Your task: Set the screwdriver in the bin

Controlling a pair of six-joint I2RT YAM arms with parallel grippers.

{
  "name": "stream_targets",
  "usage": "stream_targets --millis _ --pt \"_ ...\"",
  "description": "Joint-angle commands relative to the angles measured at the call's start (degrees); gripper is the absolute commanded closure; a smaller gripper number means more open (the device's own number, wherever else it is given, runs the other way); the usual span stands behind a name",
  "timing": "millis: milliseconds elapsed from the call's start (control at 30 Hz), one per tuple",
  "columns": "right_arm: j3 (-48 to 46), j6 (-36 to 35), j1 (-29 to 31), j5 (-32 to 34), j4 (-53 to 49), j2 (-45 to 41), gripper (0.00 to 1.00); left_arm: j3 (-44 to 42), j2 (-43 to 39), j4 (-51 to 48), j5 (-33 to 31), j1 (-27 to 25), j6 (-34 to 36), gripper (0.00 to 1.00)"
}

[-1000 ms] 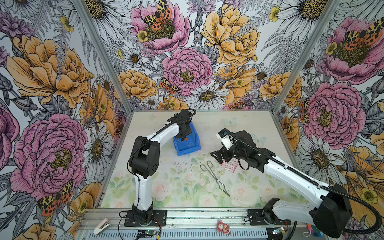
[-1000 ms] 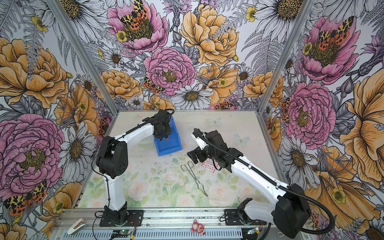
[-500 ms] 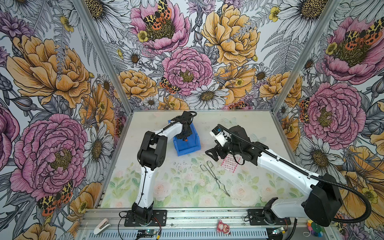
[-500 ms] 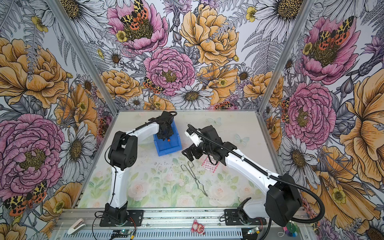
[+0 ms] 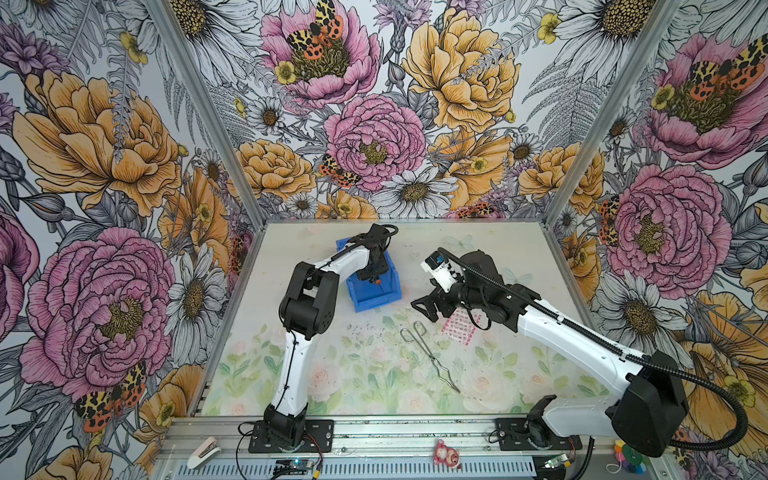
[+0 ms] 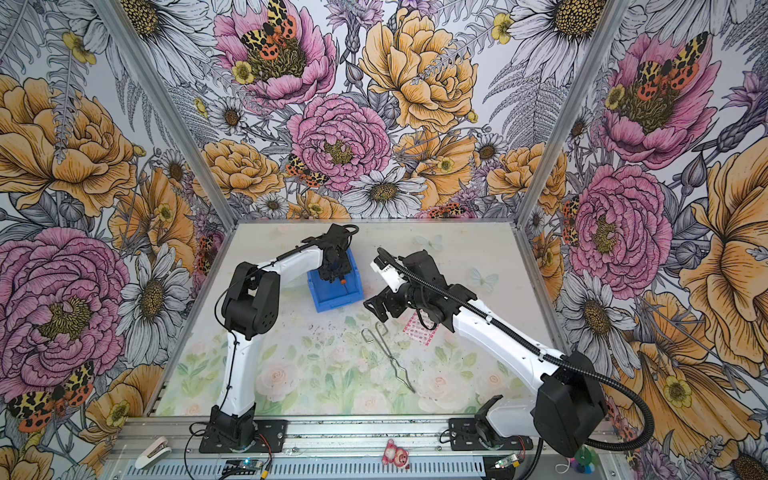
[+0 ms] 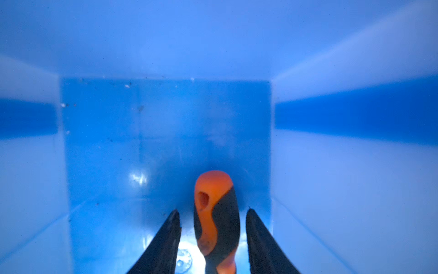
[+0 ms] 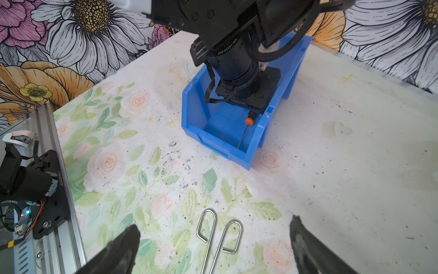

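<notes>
Almost nothing can be read with certainty. In the right wrist view, one line of small white print runs around the black motor housing (image 8: 233, 49) of the left arm, above the bin (image 8: 196, 113), but the characters are too blurred to spell. A second tiny printed line stands on the black base joint (image 8: 42, 180) beside the bench (image 8: 331, 166), and it is also unreadable.

**Screwdriver (image 8: 248, 121) in bin (image 5: 376, 301), tongs (image 5: 428, 353) out front**

The bin stands toward the rear of the table (image 5: 498, 257), left of centre. The screwdriver sits inside it, between the spread jaws of the left gripper (image 7: 212, 209), touching neither. The tongs lie on the table nearer the front, right of the bin, their loops near the right gripper (image 8: 214, 223).
</notes>
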Motion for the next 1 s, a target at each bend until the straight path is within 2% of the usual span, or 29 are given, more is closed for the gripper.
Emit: stream_targets --millis 0,300,500,867,967 --pt "0.69 0.30 0.09 0.44 0.23 -1.83 0.00 0.17 -2.89 0.60 -0.48 -0.44 0.08 0.44" --pt "-1.29 1.98 0.04 3.63 0.23 -4.92 0.00 -4.18 -12.72 0.48 -1.94 -2.98 0.84 0.33" --pt "-4.15 1.82 0.13 5.78 0.22 -8.96 0.00 -12.38 -23.47 0.32 -5.48 -6.31 0.58 0.27" --pt "-10.89 3.95 0.13 8.53 -0.19 -16.39 0.01 -30.56 -44.72 0.03 -10.42 -13.69 -2.85 0.02" --pt "-12.36 6.74 0.11 10.44 -0.13 -18.40 0.00 -34.18 -49.60 -0.29 -11.43 -15.35 -3.29 0.01"
